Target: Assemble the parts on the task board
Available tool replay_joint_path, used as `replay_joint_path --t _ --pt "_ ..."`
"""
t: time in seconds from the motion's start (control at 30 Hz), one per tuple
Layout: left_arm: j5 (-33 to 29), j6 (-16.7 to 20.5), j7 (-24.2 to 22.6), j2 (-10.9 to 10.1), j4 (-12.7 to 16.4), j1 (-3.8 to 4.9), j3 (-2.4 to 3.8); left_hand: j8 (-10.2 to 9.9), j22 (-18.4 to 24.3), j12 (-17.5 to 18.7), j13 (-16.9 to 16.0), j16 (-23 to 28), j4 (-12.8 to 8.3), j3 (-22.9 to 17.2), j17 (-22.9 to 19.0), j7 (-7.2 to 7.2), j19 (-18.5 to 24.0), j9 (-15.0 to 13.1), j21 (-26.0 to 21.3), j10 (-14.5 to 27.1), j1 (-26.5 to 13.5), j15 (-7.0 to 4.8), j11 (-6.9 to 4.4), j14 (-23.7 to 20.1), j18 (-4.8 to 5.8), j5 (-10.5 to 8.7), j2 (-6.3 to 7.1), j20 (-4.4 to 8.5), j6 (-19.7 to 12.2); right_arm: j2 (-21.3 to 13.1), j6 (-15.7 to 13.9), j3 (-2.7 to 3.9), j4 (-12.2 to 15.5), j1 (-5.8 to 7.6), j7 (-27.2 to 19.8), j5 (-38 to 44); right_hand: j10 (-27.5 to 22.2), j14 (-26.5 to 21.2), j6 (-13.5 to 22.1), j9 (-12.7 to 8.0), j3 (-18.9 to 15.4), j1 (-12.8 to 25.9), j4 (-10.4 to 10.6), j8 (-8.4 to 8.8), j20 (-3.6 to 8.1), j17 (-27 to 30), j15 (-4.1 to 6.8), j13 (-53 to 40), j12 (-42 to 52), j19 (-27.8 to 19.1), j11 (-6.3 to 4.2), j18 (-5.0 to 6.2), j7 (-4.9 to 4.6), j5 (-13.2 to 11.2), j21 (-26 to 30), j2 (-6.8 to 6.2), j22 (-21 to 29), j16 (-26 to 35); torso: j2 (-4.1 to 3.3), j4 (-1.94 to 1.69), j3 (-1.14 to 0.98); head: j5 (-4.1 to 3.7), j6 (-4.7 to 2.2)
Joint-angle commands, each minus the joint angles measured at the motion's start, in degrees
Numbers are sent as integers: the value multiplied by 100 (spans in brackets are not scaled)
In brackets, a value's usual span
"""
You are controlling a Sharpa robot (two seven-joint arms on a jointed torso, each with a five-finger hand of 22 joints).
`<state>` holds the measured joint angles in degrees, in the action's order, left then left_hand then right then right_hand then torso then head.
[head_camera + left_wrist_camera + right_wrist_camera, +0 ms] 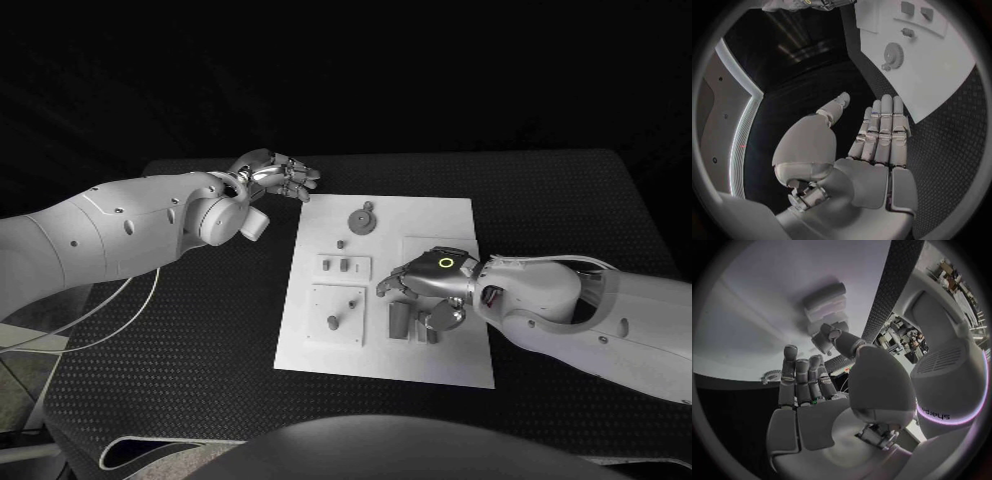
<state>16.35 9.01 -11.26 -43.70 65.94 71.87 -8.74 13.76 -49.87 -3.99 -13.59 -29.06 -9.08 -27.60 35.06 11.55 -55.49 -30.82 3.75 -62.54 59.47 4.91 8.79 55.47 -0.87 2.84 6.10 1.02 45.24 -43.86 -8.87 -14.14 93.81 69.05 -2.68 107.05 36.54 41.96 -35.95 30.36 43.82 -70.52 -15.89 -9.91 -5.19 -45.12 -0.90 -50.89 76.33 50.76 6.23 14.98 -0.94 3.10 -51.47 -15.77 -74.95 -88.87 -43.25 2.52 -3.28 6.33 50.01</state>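
Beyond the board's far left corner, the left hand hovers over bare black table, fingers straight, close side by side, thumb apart, holding nothing; the left wrist view shows its palm empty. Open table runs along the board's whole left edge and its near edge.

White and rectangular, the board lies mid-table, its long sides running away from the robot. A round gear sits near its far edge. Nearer, two raised white plates hold small grey parts: the small plate carries two short pieces, the large plate a peg. A grey cylinder lies just right of the large plate.

Over the board's right half, the right hand hangs low above the cylinder and neighbouring parts. Its fingers grip nothing. A wide stretch of table remains beyond the board's right edge, under the right arm.
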Motion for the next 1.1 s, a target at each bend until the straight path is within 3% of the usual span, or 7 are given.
replay_joint_path --t 0.03,0.2,0.33,0.47,0.53,0.7,1.1 --pt "31 -118 -27 -2 18 0 2 -25 8 13 7 26 43 7 6 56 34 8 30 23 -62 -4 -1 31 -37 18 11 -21 -39 7 -247 -1 11 -2 50 146 -41 36 1 9 40 -1 4 -8 -10 9 3 9 34 37 -9 2 35 -4 -25 -39 -17 -29 0 -2 0 -3 -1" --pt "32 -126 -27 -1 18 0 2 -25 8 12 7 28 46 9 8 56 35 8 30 24 -63 -4 -1 30 -36 18 11 -22 -41 24 -297 -1 34 -2 -29 134 -46 40 -4 16 45 -6 3 -30 -5 15 5 16 48 43 -10 2 51 -4 -31 -31 -21 -39 -1 1 -2 3 -1" --pt "32 -133 -24 0 17 0 0 -25 8 11 7 29 47 10 10 57 35 8 30 24 -63 -4 -1 30 -37 18 11 -22 -42 39 -120 -1 45 -1 -134 51 -40 56 -48 38 56 -25 -1 -96 9 29 11 31 85 63 -15 2 53 -5 -50 -5 -30 -66 -1 1 -3 -3 -1" --pt "32 -136 -20 1 15 0 0 -24 9 11 7 30 48 11 11 57 35 8 30 24 -63 -4 -1 30 -37 18 10 -22 -43 73 147 -2 48 -1 -185 21 -48 56 -385 139 48 -83 -54 -359 25 61 18 73 142 59 -26 2 33 -5 -67 120 -48 -104 0 2 1 -6 -1" --pt "32 -141 -19 4 17 0 0 -24 9 10 8 31 49 11 12 57 36 8 29 24 -63 -4 -1 30 -36 18 9 -22 -43 79 270 -2 44 -1 -178 21 -57 45 -697 219 -1 -106 -75 -551 24 77 20 97 172 36 -34 2 -42 -7 -72 202 -62 -124 -1 4 2 -6 -1" --pt "34 -153 -11 4 15 0 0 -22 9 9 8 33 52 12 14 57 36 7 29 24 -64 -3 -1 30 -36 18 7 -22 -42 88 483 -2 28 -2 -116 21 -81 16 -1085 322 -87 -138 -82 -770 13 108 16 145 210 -3 -36 2 -156 -8 -74 285 -77 -148 2 5 -4 -12 -1" --pt "37 -161 -8 4 11 0 -1 -19 10 8 9 37 55 15 18 56 38 6 29 25 -63 -3 -1 29 -36 18 6 -23 -42 164 578 -2 -3 -10 -107 34 -95 -3 -1231 363 -137 -144 -82 -833 0 133 10 183 241 -23 -33 2 -199 -8 -76 336 -82 -166 -2 -1 -3 -11 -1"
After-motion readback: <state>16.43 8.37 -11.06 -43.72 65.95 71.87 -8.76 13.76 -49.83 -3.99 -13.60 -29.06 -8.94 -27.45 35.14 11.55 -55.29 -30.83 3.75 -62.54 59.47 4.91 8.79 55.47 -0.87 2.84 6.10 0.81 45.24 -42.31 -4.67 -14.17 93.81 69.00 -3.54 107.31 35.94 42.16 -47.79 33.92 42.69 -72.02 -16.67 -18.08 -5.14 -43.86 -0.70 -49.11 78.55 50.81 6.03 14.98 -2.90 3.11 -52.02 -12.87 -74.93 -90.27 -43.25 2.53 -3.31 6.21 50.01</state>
